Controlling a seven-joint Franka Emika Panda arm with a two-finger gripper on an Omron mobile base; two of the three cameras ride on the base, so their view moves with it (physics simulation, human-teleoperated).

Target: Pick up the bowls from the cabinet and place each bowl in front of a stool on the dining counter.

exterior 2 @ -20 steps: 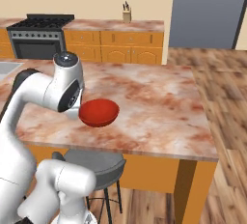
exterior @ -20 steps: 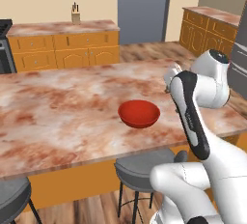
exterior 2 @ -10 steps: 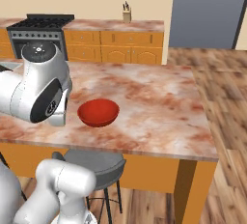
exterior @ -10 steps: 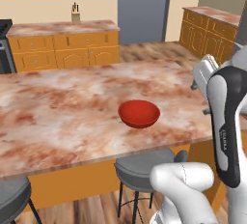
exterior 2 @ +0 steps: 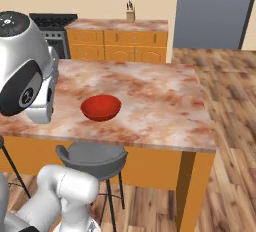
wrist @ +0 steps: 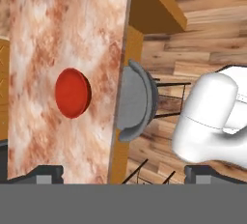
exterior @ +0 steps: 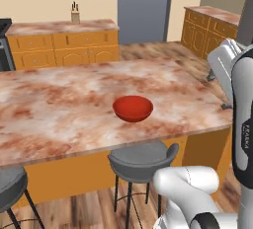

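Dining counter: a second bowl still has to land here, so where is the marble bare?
The mottled reddish-pink marble dining counter is bare left of the glossy red bowl, above the second grey stool, and between bowl and far edge. The only taken patch is the bowl's own, near the front edge above the grey round stool.

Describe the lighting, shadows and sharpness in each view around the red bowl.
Left base view: flat, even light; the red bowl throws only a faint shadow on the dining counter, edges slightly soft. Right base view: the same even light, a dull sheen on the bowl's rim, no glare. Hand view: rolled sideways, looking down on the bowl and the grey stool; no blur.
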